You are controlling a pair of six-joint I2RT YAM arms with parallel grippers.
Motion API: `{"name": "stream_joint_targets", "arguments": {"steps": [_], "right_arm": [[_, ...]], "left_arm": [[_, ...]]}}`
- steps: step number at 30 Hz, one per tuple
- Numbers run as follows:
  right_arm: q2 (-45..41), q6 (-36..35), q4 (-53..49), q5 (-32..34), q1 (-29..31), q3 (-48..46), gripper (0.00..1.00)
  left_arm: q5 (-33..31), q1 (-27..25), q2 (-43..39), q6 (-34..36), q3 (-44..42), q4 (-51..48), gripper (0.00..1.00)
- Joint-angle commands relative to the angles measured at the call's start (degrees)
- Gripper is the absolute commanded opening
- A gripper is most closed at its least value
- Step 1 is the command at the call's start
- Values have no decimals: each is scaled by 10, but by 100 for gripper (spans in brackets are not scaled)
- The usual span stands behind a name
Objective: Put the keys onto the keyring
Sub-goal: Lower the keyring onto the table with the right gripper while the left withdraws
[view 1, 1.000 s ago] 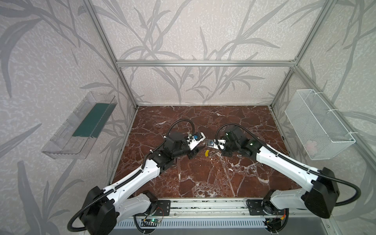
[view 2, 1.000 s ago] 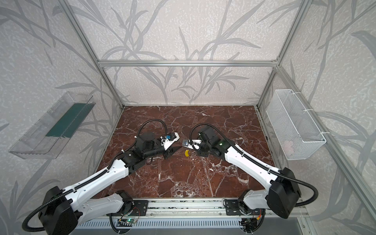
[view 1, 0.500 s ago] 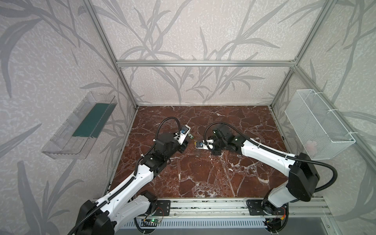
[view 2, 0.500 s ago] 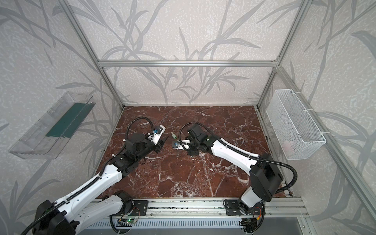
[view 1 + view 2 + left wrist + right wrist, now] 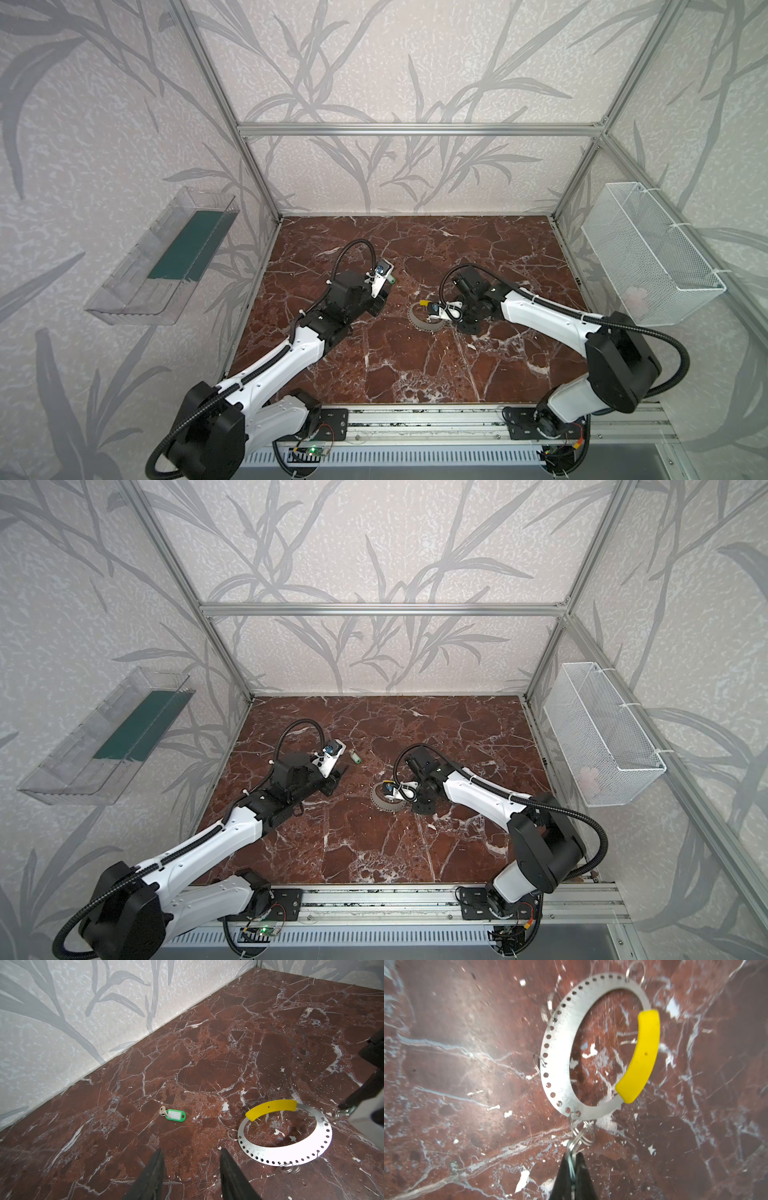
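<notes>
The keyring (image 5: 556,1053), a flat grey metal ring with a row of holes and a yellow sleeve (image 5: 641,1055), sits mid-floor in both top views (image 5: 419,322) (image 5: 380,802). My right gripper (image 5: 572,1155) is shut on a small wire ring (image 5: 579,1136) hooked into its rim, and a thin pale green sliver shows between the fingers. A key (image 5: 175,1115) with a green tag lies alone on the floor (image 5: 355,757), beyond my left gripper (image 5: 191,1150). The left gripper is open and empty, and stands to the left of the keyring (image 5: 286,1153).
Several small wire rings (image 5: 232,1133) hang from the keyring's holes. A clear plastic shelf (image 5: 166,257) is fixed to the left wall. A white wire basket (image 5: 648,257) hangs on the right wall. The back wall (image 5: 83,1032) runs well behind the key.
My left gripper has drawn away from the right one, toward the back left. The right gripper stays shut and is still near mid-floor with the keyring.
</notes>
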Motion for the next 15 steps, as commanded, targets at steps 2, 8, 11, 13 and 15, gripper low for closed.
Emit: {"name": "stream_joint_targets", "arguments": {"steps": [2,8,11,13,15], "right_arm": [[32,2,-31,18,-27,-11,19],[-6,21,1,31,-81,-13,46],[-32,29,11,27,-98,0,53],[-37,45,21,-28,-98,17,53],[-25,92,50,-70,-77,34,53]], "left_arm": [[16,0,19,-11,22,7,46],[33,5,51,-6,43,-2,46],[44,12,69,-11,56,-6,46],[48,21,81,-23,64,-7,46],[64,40,94,-48,72,-4,46]]}}
